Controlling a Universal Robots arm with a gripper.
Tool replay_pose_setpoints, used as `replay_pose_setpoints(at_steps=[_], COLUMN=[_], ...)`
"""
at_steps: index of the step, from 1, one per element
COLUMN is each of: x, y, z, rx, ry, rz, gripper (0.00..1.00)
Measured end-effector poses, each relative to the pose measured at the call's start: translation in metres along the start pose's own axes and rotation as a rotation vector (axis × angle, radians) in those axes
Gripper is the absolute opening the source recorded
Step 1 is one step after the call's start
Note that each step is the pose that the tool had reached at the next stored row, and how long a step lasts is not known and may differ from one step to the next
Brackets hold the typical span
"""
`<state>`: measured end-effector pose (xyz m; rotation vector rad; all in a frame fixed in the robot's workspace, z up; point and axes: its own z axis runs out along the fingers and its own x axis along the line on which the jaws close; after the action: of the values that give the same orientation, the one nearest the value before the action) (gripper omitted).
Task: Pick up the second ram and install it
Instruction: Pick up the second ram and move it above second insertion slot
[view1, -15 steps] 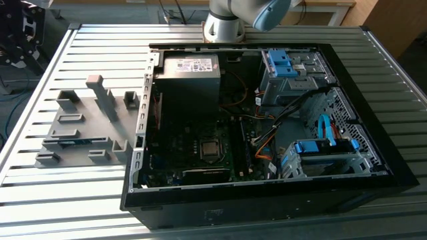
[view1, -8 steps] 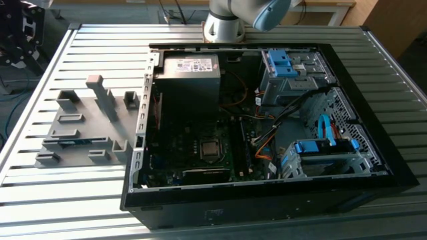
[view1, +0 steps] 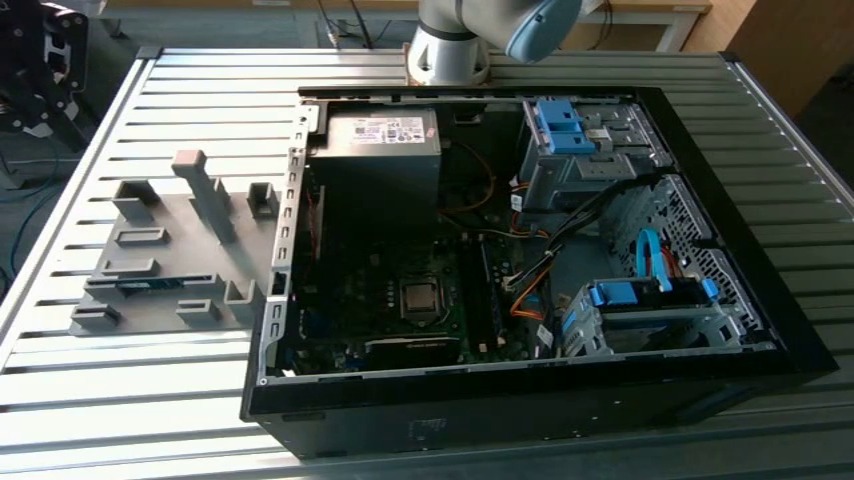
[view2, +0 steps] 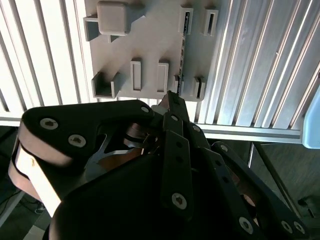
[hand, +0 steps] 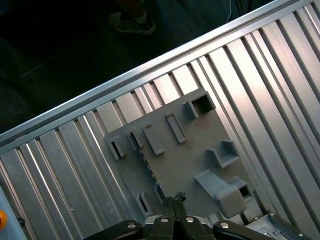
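The thin, narrow blue circuit-board stick, the second ram (view1: 148, 285), stands on its edge in a slot of the grey slotted plastic holder tray (view1: 187, 250). The tray lies flat on the ribbed aluminium tabletop (view1: 80, 400), on the exterior view's left, just beside the open black computer case (view1: 534, 410). In the exterior view the ram sits in the near-left part of the tray, with a short stretch of blue showing between grey slot walls.

In both wrist views the ram is seen from above as a thin dark line spanning two small slot blocks (view2: 183, 50) (hand: 149, 165) on the tray (view2: 150, 40) (hand: 195, 150).

The black gripper (view2: 172, 98) (hand: 174, 199) hangs above the tray, well apart from it and touching nothing. Its two fingertips are pressed together with nothing between them. In the second wrist view the closed tip lines up close to one end of the ram's dark line.

The case lies on its side with its side panel off, showing a green motherboard (view1: 400, 320) with a square processor (view1: 422, 297), a grey power supply (view1: 383, 135) and blue drive brackets (view1: 561, 125). The arm's pale base (view1: 447, 50) stands behind the case.
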<state>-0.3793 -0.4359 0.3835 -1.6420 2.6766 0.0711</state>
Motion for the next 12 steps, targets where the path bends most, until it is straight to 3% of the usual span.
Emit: replay_pose_setpoints(at_steps=[5, 12], x=[0.0008, 0.0071], y=[0.0004, -0.0016], z=[0.0007, 0.0017], rx=[-0.0014, -0.0017], ry=[0.0021, 0.0026], rz=[-0.058, -0.074], gripper=[0.11, 0.11])
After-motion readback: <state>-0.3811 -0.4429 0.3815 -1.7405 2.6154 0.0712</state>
